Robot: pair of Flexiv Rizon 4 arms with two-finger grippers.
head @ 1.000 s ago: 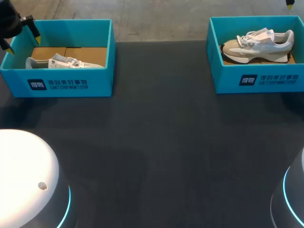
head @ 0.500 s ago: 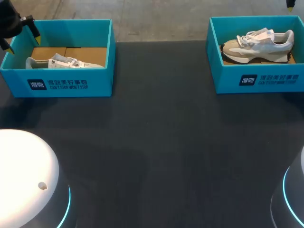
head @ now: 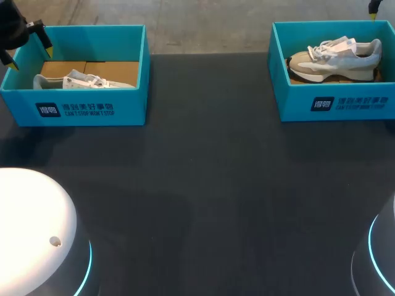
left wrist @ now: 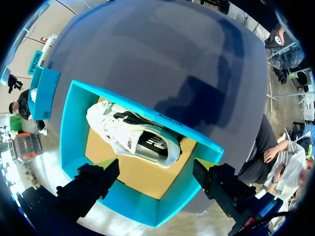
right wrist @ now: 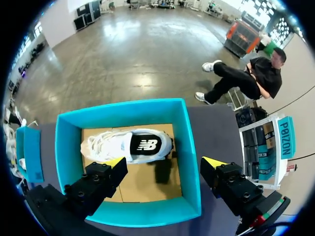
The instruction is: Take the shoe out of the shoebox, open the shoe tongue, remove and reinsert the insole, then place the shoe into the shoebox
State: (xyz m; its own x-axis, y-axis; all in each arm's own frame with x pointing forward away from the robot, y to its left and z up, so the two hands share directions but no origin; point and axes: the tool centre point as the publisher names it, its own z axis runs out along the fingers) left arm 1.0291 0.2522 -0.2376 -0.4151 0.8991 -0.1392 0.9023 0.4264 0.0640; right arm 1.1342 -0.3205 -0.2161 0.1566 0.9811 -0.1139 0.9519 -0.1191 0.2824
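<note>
Right wrist view: shoe [right wrist: 127, 146] lies in shoebox [right wrist: 191, 157], under right gripper [right wrist: 165, 163].
Right gripper: wide apart.
Left gripper [left wrist: 156, 166]: wide, over second shoe [left wrist: 133, 139].

The dark matte table [head: 210, 185] carries two open turquoise shoeboxes standing well apart along its far edge, the left shoebox [head: 92, 110] near the far left corner and the right shoebox [head: 336, 103] near the far right, printed walls facing the robot.
</note>
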